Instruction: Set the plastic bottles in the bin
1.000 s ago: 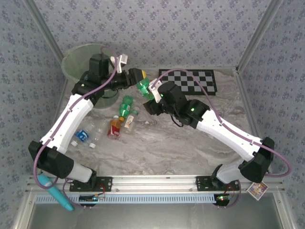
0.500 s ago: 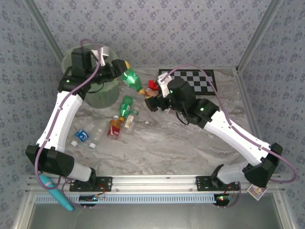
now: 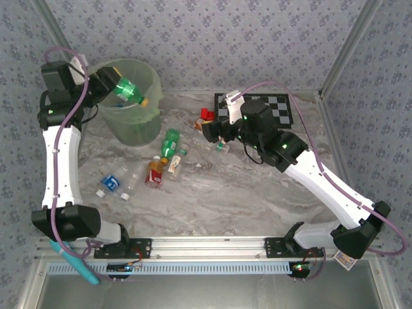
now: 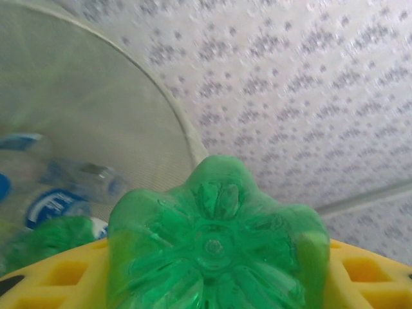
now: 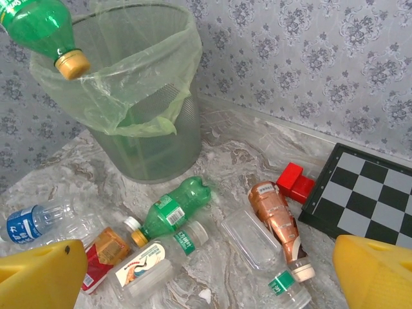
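Overhead first: the left claw [image 3: 111, 84] is in the upper left of the frame, clenched on a green bottle [image 3: 129, 90] that tilts cap-down over the open mouth of the bin [image 3: 138, 129]. Right of centre, the right claw [image 3: 215, 134] hovers with its jaws spread wide and nothing between them, just beside the red block [image 3: 206, 114] and near the checkerboard [image 3: 283, 109]. Loose on the worktop [image 3: 244, 193], left of centre, lie a second green bottle [image 3: 170, 143], an orange-red bottle [image 3: 154, 172] and, further left, a blue-labelled clear bottle [image 3: 111, 183]. Over to the left wrist: the green bottle's [image 4: 215, 251] ribbed base fills the lower centre, yellow fingers [image 4: 351, 277] pressed against both its sides, and the bin [image 4: 96, 116] curves through the upper left with blue-labelled bottles [image 4: 55, 206] lying inside. Now the right wrist: the right claw [image 5: 206, 283] shows its yellow fingertips [image 5: 38, 273] far apart in the two bottom corners, gripping nothing. The bin [image 5: 141, 135] stands upper left, the green bottle [image 5: 35, 26] poised above its rim, yellow cap lowest. Below it the second green bottle [image 5: 170, 209] lies on its side, a copper-brown bottle [image 5: 277, 222] lies right of centre, touching the red block [image 5: 293, 183], and the checkerboard [image 5: 367, 193] sits at the right edge.
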`<state>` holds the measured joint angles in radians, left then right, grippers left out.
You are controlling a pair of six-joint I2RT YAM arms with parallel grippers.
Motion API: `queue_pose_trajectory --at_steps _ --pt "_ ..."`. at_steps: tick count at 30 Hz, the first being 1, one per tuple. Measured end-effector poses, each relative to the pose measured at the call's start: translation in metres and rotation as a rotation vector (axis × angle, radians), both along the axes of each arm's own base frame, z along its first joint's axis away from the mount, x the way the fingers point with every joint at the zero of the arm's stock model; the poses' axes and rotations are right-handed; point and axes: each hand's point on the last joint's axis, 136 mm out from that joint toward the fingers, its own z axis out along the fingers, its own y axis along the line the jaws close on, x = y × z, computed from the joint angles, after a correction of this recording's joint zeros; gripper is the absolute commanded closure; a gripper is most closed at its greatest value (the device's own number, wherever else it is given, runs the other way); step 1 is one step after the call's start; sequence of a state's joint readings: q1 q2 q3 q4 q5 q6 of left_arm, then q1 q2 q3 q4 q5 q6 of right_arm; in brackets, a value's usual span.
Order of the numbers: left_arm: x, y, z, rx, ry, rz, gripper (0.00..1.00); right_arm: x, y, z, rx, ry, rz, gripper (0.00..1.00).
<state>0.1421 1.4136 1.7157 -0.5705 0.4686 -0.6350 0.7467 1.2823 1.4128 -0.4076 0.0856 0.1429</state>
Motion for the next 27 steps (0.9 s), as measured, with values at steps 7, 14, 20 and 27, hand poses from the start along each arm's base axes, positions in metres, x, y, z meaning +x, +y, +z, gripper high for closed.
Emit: queue_pose_trajectory --at_steps 7,14,20,27 --pt "-0.001 0.035 0.024 0.207 -0.069 0.152 0.44 0.001 -0.001 0.0 0.009 0.006 0.013 0.0" --pt "0.011 0.067 0.018 0.411 -0.061 0.268 0.44 0.003 -0.001 0.002 0.019 0.005 0.018 0.0" --pt "0.038 0.088 -0.012 0.541 0.015 0.304 0.44 0.004 -0.003 0.002 0.024 0.009 0.016 0.0" --pt "0.065 0.097 -0.055 0.593 0.108 0.285 0.43 0.005 -0.003 0.01 0.036 -0.004 0.017 0.01"
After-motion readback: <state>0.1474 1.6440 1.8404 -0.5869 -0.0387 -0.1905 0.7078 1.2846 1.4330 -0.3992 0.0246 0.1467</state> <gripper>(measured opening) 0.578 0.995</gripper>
